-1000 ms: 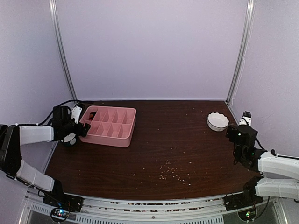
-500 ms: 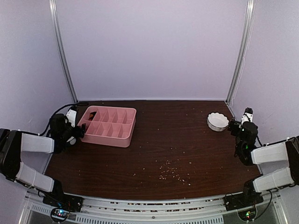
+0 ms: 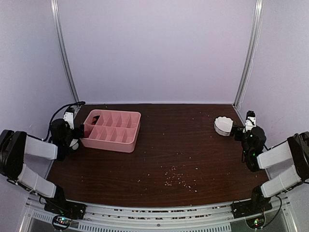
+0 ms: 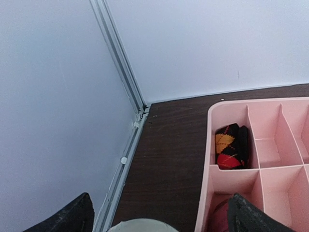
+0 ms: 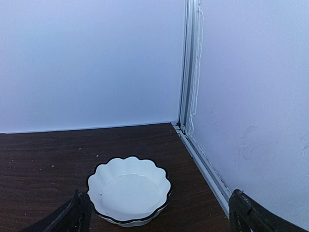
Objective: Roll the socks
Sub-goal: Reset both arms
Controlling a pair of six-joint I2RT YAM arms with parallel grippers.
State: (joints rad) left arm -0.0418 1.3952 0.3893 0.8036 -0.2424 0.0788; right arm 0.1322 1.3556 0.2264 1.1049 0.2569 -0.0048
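Moved: both arms have folded back toward the table's sides. The left gripper [image 3: 79,130] has eased off the tray's left wall, and the right gripper [image 3: 237,129] has swung up toward 2 o'clock.
Left jaws: spread wide and released, gripping nothing. Their dark fingertips [image 4: 72,213] sit at the wrist view's lower corners.
Right jaws: likewise released and empty, with fingertips [image 5: 73,216] far apart.
Socks: small soft fabric socks [image 4: 231,146], black with orange, yellow and red diamonds, lie rolled into one bundle. It sits in the tray's far-left corner compartment (a dark speck from above [image 3: 95,118]).
Tray: a pink plastic tray [image 3: 108,143] divided into compartments lies at 10 o'clock on the table, just beside the left gripper.
Bowl: a white scalloped bowl with a dark rim [image 5: 129,191] stands at 2 o'clock, just ahead of the right gripper. Whether they touch cannot be told.
Table: dark brown wood-grain table [image 3: 193,145].
Crumbs: pale scattered crumbs [image 3: 176,176] lie toward 6 o'clock, well apart from both grippers.
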